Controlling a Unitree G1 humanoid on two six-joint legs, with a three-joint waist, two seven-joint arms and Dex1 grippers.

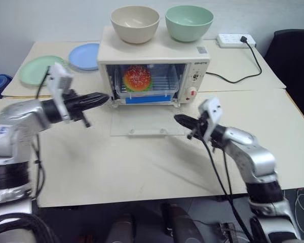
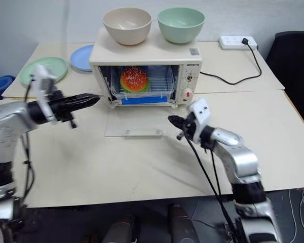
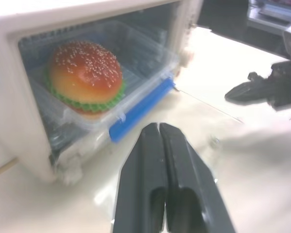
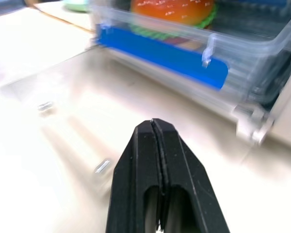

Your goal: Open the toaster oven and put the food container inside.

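So the tabletop (image 1: 142, 167) has the oven (image 1: 154, 68) sitting at about 12 o'clock from the robot, door (image 1: 144, 124) dropped flat toward it, two bowls (image 1: 135, 24) on the roof. The container (image 1: 147, 83) with the burger (image 1: 137, 78) is already inside on the rack, long side running across the mouth, blue clip facing out at the front edge. Looks to me like the putting-in part is basically done, and whatever comes next probably turns on that flat door. The door lies between the two arms: from the left gripper (image 1: 102, 99) its hinge corner is roughly 3 o'clock and just beside the tips, and from the right gripper (image 1: 180, 120) the door's free edge is around 9 o'clock, also close. The right one sits lower and nearer the handle edge, so I'd guess it's better placed to lift the door, though neither is touching it. Left fingers (image 3: 160, 160) read as pressed together with nothing in them, right fingers (image 4: 157, 160) same, closed tight and empty.
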